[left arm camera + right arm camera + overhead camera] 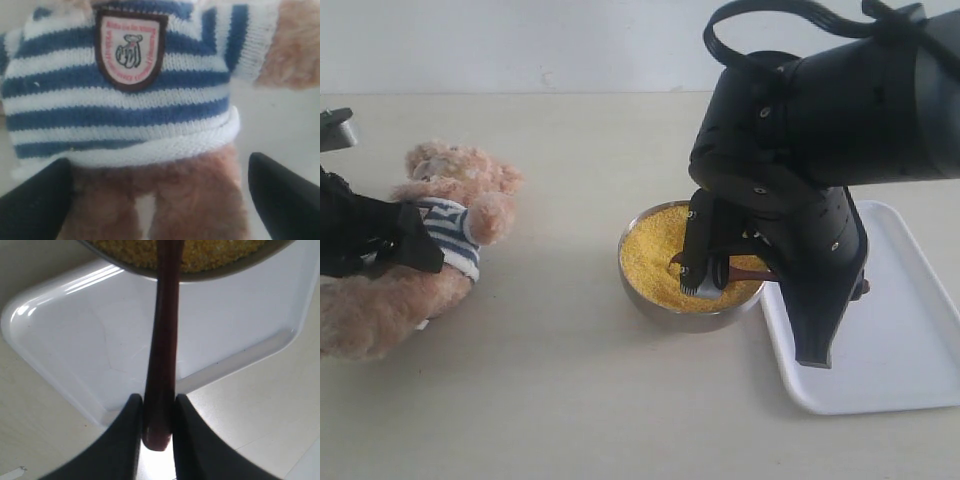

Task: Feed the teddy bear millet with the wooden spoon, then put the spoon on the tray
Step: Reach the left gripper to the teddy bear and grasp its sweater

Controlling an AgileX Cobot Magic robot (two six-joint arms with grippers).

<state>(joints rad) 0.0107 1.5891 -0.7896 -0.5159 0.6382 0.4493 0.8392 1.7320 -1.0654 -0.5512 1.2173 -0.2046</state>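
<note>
Exterior view: teddy bear (460, 180) lies at 9 o'clock on the beige table (570, 390), with the striped shirt visible. The black left arm crosses its torso and covers the middle of it. The bear's lower body is cut off by the frame edge and its face can't be made out.

Left gripper (160, 200) is spread wide with nothing clamped. Its fingers (35, 200) sit either side of the bear's legs, and one has bare table between it and the fur. The shirt badge (131, 47) is in close view but its text is too blurry to read.

The steel bowl (665, 310) sits just right of centre and is full of millet (655, 255). The bulky right arm hangs over its 3 o'clock side and blocks about half of it.

Right gripper (160, 435) is clamped on the wooden spoon (165, 340) near the end of the handle. The handle runs out over the bowl rim above the millet. In the exterior view a short stretch of spoon (748, 268) shows between black parts, and the handle's end pokes out right of the gripper. The spoon's scoop end is hidden there, and in the right wrist view it is cut off.

Tray (905, 340) is at 4 o'clock, just beside the bowl. I can't tell if they touch, since the arm covers that edge. The tray's far side runs out of frame.

A grey object (335, 128) at 10 o'clock is cut off and can't be identified.
</note>
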